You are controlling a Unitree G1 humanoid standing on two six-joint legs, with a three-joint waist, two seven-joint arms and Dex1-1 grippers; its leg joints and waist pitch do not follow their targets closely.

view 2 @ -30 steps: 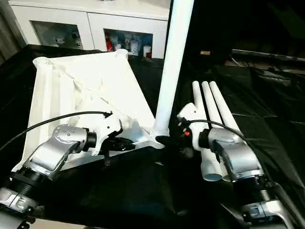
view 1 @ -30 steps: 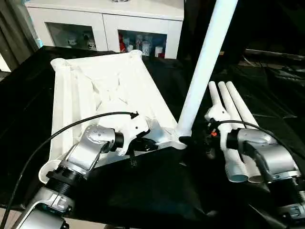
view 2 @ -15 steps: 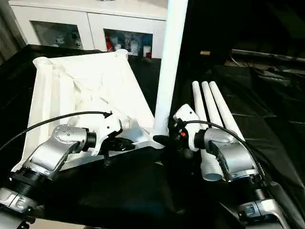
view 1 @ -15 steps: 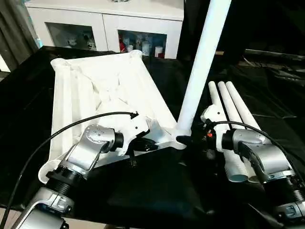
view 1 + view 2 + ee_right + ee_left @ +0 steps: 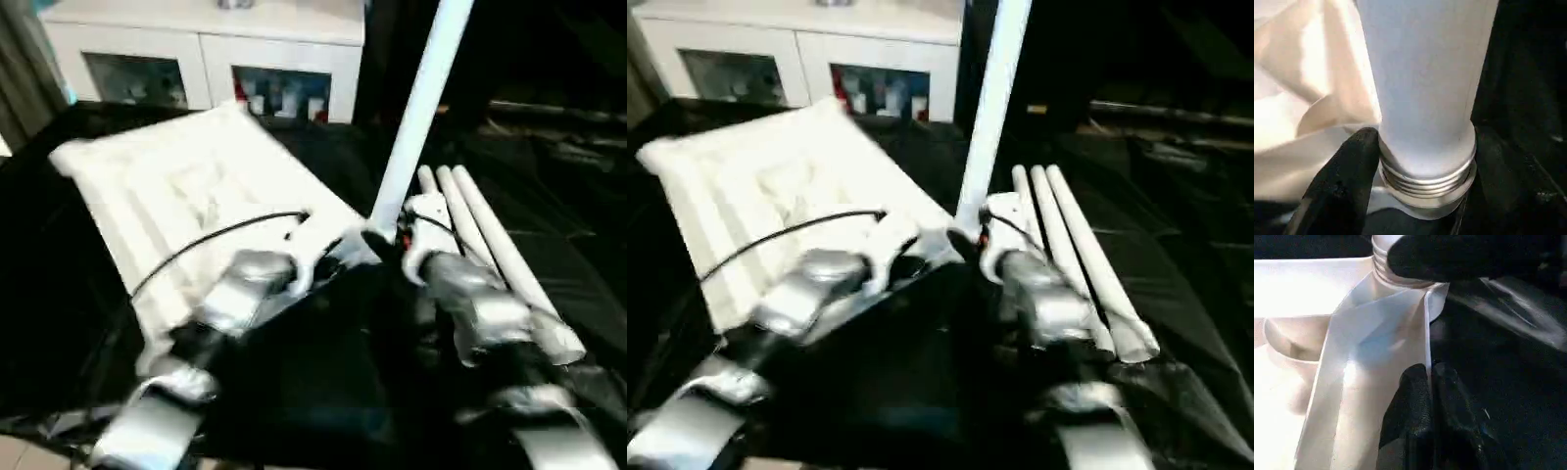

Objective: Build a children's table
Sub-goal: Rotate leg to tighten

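Both forearms are silver metal cylinders ending in white wrist housings, a thin black cable arches over each, and every pincer [image 5: 1431, 382] carries rounded black fingers [image 5: 1347, 171].

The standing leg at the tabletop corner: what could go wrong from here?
1. The standing leg shows thread rings above its corner socket, so it may not be fully seated and could lean or cross-thread if the right pincer, closed on its base, turns it.
2. The left pincer pinches only the tabletop edge; the top might slip.
3. The three spare legs lie close beside the right arm and could get knocked.
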